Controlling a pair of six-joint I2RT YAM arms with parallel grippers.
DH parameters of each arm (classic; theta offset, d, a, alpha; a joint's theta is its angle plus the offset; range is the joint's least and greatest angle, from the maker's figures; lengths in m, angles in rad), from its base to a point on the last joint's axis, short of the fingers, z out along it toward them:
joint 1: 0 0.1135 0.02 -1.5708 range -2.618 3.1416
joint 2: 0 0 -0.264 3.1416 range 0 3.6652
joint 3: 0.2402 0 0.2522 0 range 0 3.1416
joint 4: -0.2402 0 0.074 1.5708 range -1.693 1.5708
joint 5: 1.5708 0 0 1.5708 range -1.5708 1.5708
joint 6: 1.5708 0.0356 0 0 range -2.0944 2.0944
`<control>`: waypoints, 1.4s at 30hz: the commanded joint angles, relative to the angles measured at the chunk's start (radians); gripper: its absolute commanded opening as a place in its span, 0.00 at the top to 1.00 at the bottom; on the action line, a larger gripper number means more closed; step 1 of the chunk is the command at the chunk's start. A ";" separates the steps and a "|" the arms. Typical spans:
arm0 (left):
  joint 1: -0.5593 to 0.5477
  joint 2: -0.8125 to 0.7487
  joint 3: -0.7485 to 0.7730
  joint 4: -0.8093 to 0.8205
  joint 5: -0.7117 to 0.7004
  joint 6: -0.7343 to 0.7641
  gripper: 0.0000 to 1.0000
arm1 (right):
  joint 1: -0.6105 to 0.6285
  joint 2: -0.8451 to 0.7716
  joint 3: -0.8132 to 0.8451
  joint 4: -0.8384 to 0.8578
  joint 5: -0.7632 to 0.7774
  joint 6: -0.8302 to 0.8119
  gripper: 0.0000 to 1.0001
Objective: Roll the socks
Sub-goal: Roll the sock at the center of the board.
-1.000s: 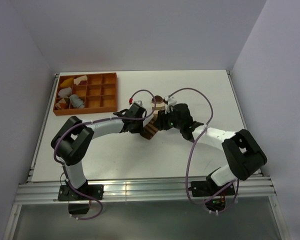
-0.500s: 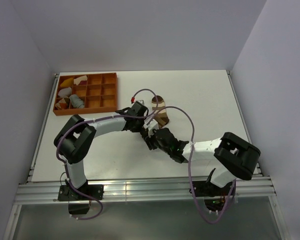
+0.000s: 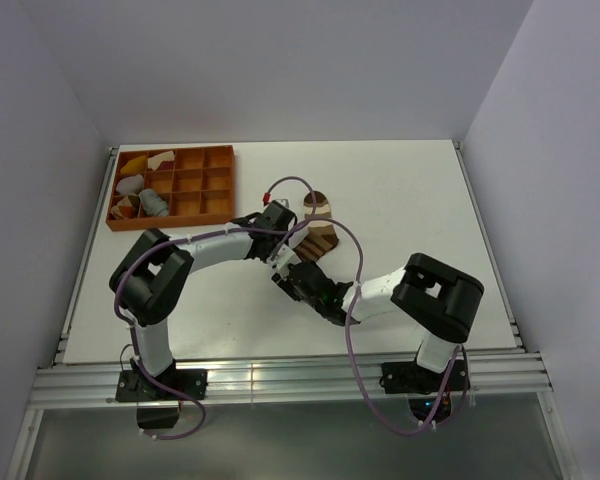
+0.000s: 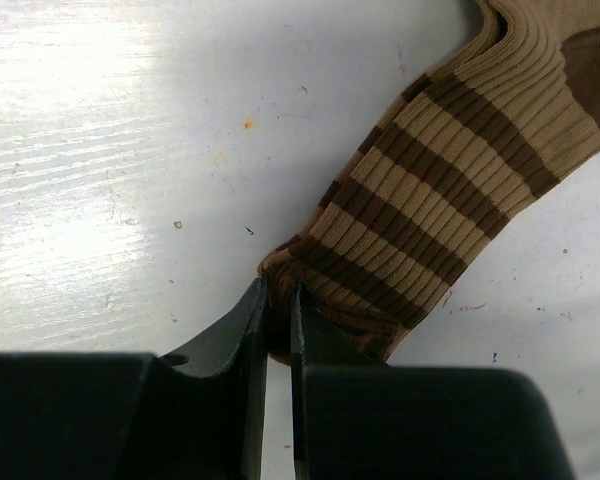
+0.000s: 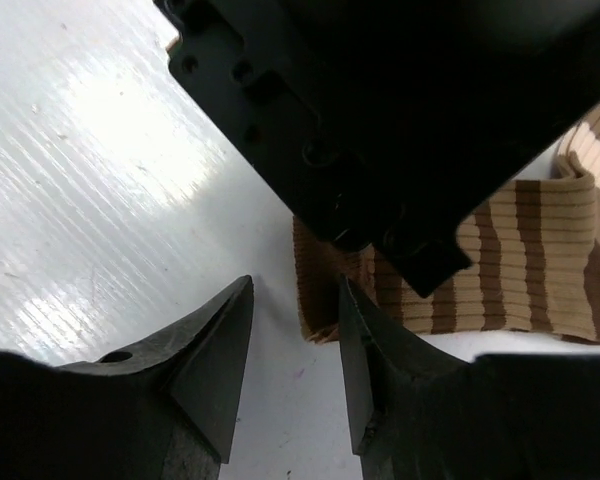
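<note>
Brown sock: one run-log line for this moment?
brown sock: lying unrolled | left tool: shut on its cuff edge | right tool: open, empty, beside cuff | phase: pre-roll grasp

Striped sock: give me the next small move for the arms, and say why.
Probably ease the right hand forward onto the near edge of the striped sock and close on it. The left hand pinches one corner of the sock's cuff end, while the right hand is open and empty, its fingertips just short of the fabric. Two grips would likely let the rolling start.
</note>
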 commanded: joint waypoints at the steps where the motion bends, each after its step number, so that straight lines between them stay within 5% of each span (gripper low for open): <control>1: -0.011 0.020 0.019 -0.022 0.008 0.018 1.00 | 0.009 0.034 0.050 0.012 0.042 -0.024 0.54; 8: -0.009 0.023 0.024 -0.022 0.018 0.018 1.00 | 0.006 0.097 0.074 -0.023 0.043 0.000 0.68; 15: -0.011 0.022 0.024 -0.019 0.031 0.005 1.00 | -0.008 0.129 0.087 -0.059 0.025 0.037 0.99; 24: 0.014 0.003 0.013 -0.011 0.025 -0.036 0.99 | -0.101 0.053 0.053 -0.115 -0.188 0.177 1.00; 30: 0.043 -0.041 -0.023 0.029 0.008 -0.083 0.84 | -0.235 0.013 0.053 -0.148 -0.441 0.281 1.00; 37: 0.078 -0.145 -0.091 0.102 -0.026 -0.154 0.50 | -0.353 0.003 0.047 -0.120 -0.682 0.413 1.00; 42: 0.096 -0.236 -0.187 0.211 -0.041 -0.200 0.35 | -0.451 0.052 0.030 -0.008 -0.877 0.583 1.00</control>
